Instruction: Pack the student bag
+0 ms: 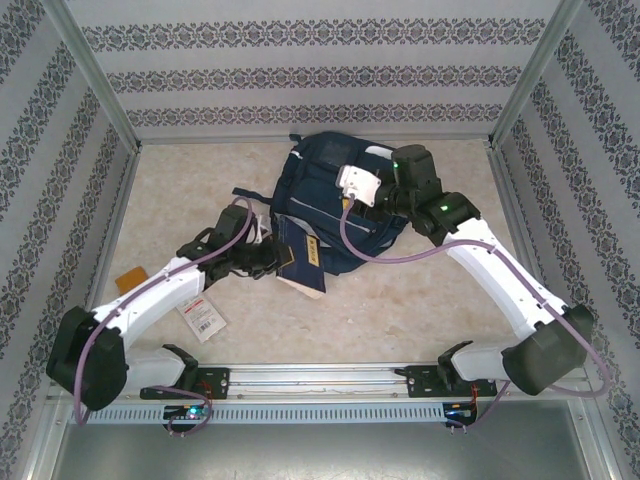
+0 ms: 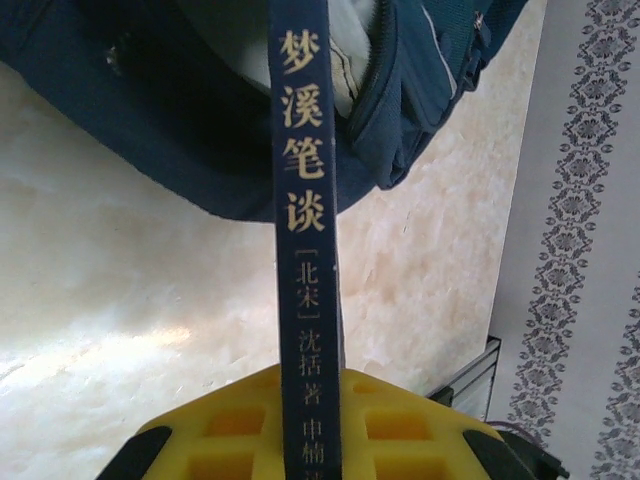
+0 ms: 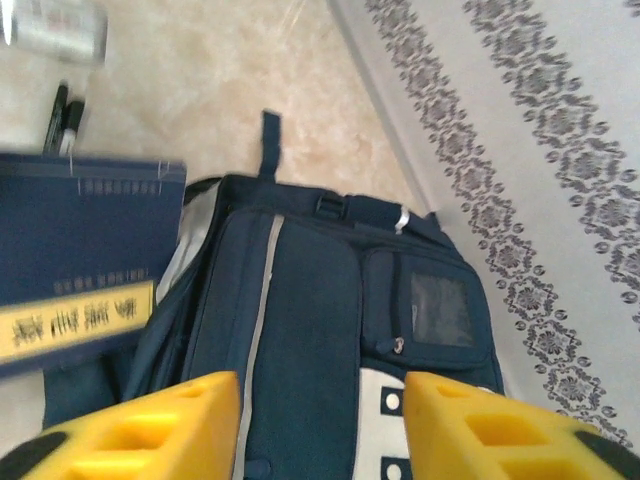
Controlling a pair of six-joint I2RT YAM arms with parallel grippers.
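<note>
Right gripper (image 3: 320, 405), jaws parted, hangs over the student bag (image 3: 310, 300).

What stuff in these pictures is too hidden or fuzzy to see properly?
- Left wrist view: the lowest writing on the book spine is cut off by the bottom edge.
- Left wrist view: the inside of the student bag is hidden by the book and the bag's own fabric.
- Right wrist view: a pale thing in the top corner is blurred and cut off.
- Top view: the small card has print too small to read.
</note>
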